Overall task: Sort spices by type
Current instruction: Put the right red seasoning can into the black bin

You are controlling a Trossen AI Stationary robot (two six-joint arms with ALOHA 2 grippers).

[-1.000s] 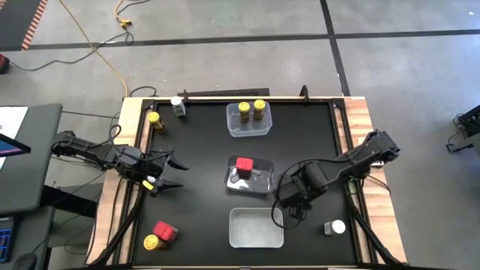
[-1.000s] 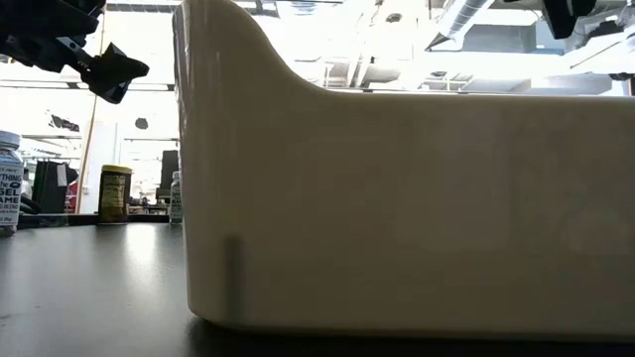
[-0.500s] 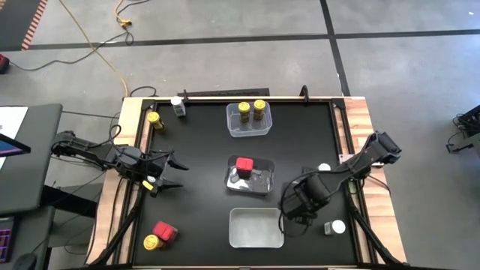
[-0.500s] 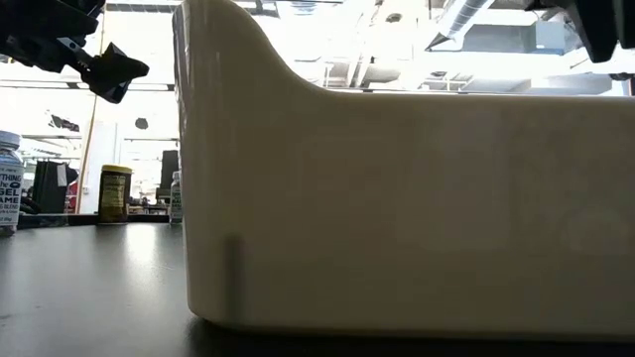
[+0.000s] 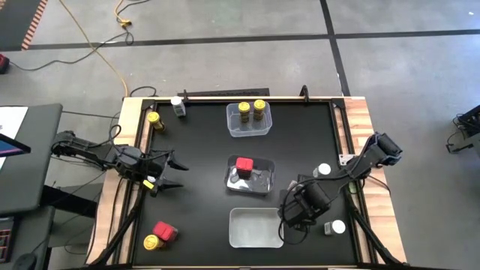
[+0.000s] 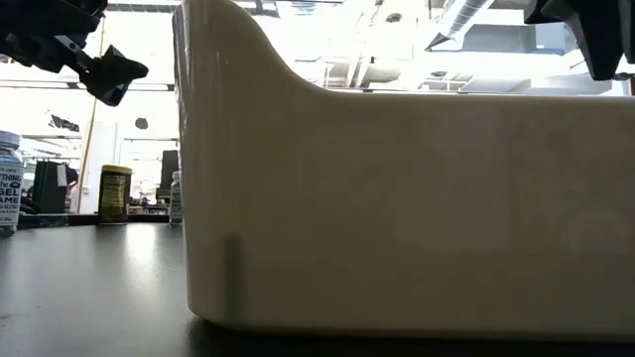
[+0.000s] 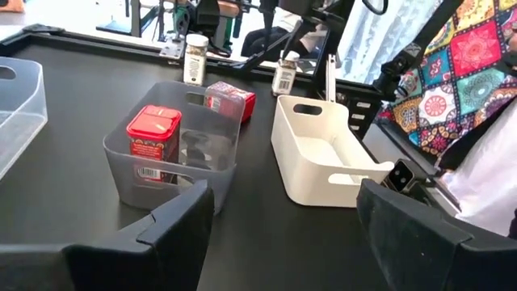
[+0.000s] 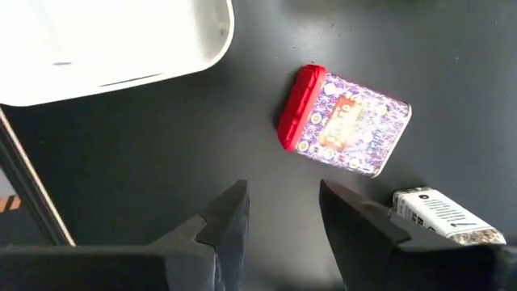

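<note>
- Change: my right hand [image 5: 300, 214] has come down a little beside the white tub [image 5: 255, 238]. That uncovered a white-capped jar [image 5: 322, 170] standing behind the arm.
- Right hand state: fingers [image 8: 230, 218] a moderate gap apart, nothing between them.
- Right wrist view: a red tin [image 8: 343, 121] lies flat on the surface just ahead of the fingers. A white-capped jar [image 8: 444, 217] stands beside one finger, and the white tub's corner is off to the other side.
- Reading of it: the tin is probably the next pick, bound for the middle clear tub, which already holds a red tin [image 5: 244, 165].
- Left hand [image 5: 174, 171]: unmoved, hovering at its edge of the surface, jaws wide, empty. A red tin [image 5: 164, 231] and a yellow-capped jar [image 5: 151, 241] sit nearby, unsorted.
- Writing: the low view gives fragments "THING", "GEL" on a jar [image 6: 8, 183]. The red tin's label is patterned and illegible.
</note>
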